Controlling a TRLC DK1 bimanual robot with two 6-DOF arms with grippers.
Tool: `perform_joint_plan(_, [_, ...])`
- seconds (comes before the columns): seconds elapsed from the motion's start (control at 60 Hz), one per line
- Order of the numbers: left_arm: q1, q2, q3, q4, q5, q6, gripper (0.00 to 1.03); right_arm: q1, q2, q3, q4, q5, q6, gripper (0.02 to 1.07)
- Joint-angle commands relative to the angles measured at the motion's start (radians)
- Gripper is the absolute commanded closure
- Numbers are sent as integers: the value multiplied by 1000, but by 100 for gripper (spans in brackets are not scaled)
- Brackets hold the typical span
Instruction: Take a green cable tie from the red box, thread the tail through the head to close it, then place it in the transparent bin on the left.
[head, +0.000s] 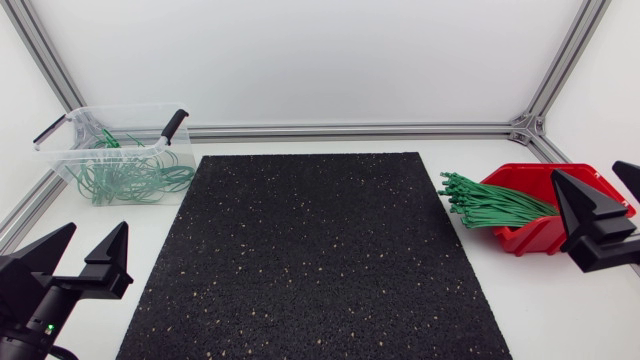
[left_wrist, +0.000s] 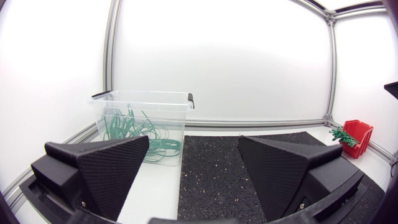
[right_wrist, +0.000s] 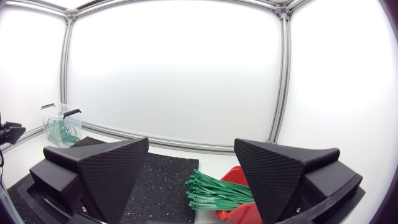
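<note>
The right gripper (head: 592, 190) hangs empty, its fingers spread wide, at the table's right edge and over the right side of the red box (head: 538, 238). In its wrist view the bundle of green ties (right_wrist: 217, 193) lies ahead of and below the gap between the fingers, touching neither one. The ties lie straight in the red box, and their ends stick out past its open front toward the black mat (head: 310, 260). The left gripper (head: 90, 250) is likewise wide open and holds nothing, near the table's front left corner, just beside the mat. The clear bin (head: 65, 150) stands ahead of it, well apart, at the back left, with black handles on its rim. Inside it lie looped ties (head: 125, 178) in a loose tangle. The mat lies between the red box and the bin
</note>
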Motion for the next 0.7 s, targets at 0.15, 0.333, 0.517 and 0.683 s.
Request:
perform_joint_plan(0.15, [4,-8,-39,-22,-6,-18,3,-20,266,220,-115,-4,-30,7])
perform_joint_plan(0.333, [4,-8,-39,-22,-6,-18,3,-38,470,374,-266,-35,-113,7])
perform_joint_plan(0.517, [9,-8,-39,-22,-6,-18,3,-162,692,507,-413,-205,-225,7])
perform_joint_plan(0.683, [12,-8,-39,-22,-6,-18,3,-213,898,615,-542,-265,-386,7])
